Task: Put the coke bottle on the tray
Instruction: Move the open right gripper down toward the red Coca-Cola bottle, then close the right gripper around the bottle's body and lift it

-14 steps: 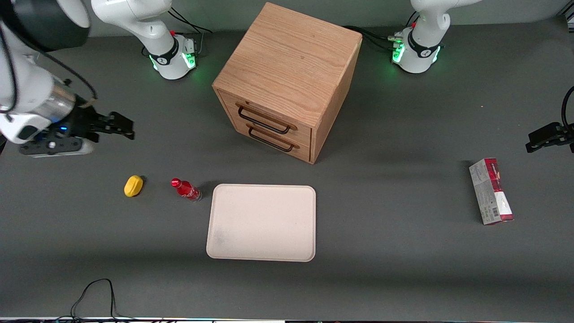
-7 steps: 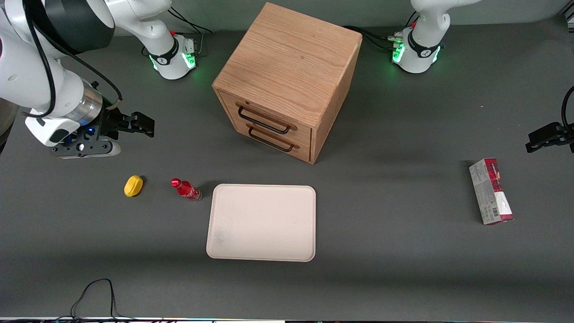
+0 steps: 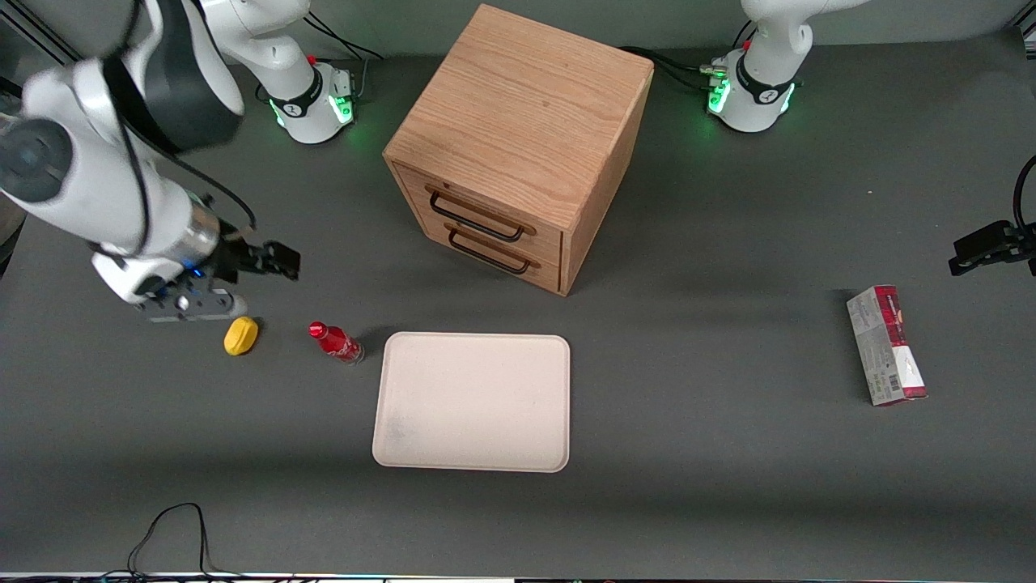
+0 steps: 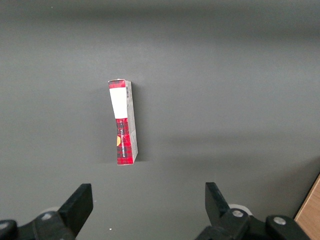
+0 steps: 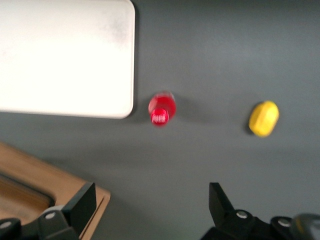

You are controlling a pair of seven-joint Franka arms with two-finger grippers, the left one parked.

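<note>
gripper (image 3: 279, 261) hangs above the table toward the working arm's end, farther from the front camera than the coke bottle (image 3: 335, 341); fingers spread wide, nothing between them (the wrist view shows both black fingers (image 5: 80, 205) well apart with bare table in the gap).

coke bottle stands upright on the table, just beside the tray (image 3: 472, 402) near one of its corners, not touching it as far as i can tell. red cap (image 5: 159, 116) points straight up at the wrist camera.

step in hand, by my reading: the approach. to do it well, bring the open fingers over the cap, centre them on the bottle, descend until the pads straddle the body below the neck, then close. a small upright bottle tips easily, so come straight down rather than sweeping in sideways.

around it: yellow lemon-like thing (image 3: 241, 335) sits on the table near the bottle, toward the working arm's end, apart from it. wooden drawer cabinet (image 3: 518, 146) stands farther back. red-and-grey carton (image 3: 885, 345) lies toward the parked arm's end. the tray rim so close to the bottle is the tight spot for a finger.
</note>
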